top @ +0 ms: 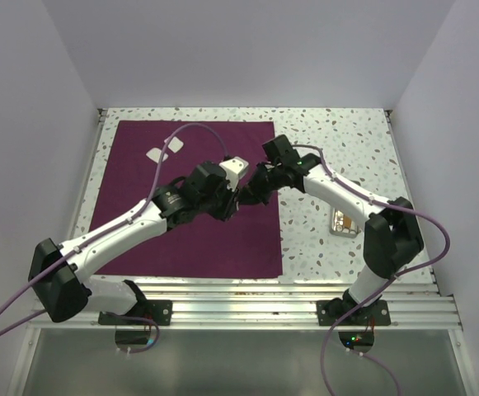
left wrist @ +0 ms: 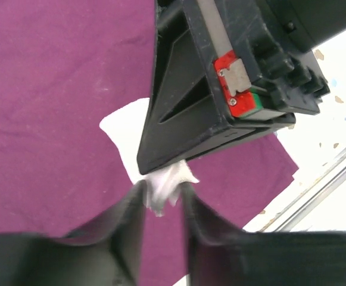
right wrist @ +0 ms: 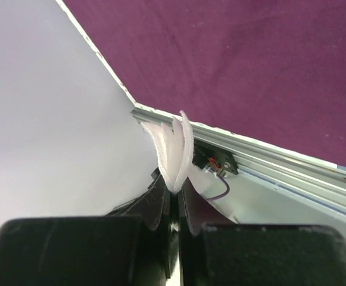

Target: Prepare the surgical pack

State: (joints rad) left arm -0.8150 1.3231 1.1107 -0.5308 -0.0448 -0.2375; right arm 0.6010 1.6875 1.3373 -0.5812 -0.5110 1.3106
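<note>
Top view, surgical pack [top: 214,247]: spread flat over the left and middle of the table [top: 338,132], under both arms.
Top view, hands: left hand [top: 232,202] and right hand [top: 246,196] tip to tip above the pack's right half, hiding whatever sits between them.
Top view, around: two small white pieces [top: 165,149] lying on the pack's far-left part; small open tray on bare table right of the pack, just beside the right arm.
Left wrist view, left hand [left wrist: 162,193]: fingers parted part-way, white pad [left wrist: 167,179] in the gap between them.
Left wrist view, in the way: black body of the right hand [left wrist: 173,161] filling the upper right, tip down on the same pad; purple cloth behind.
Right wrist view, right hand [right wrist: 174,202]: clamped tight on the white pad [right wrist: 175,152], folds fanning out beyond the fingers.
Right wrist view, around: pale wall [right wrist: 41,119], metal rail [right wrist: 268,155] along the table edge, pack [right wrist: 250,59] beyond it.
</note>
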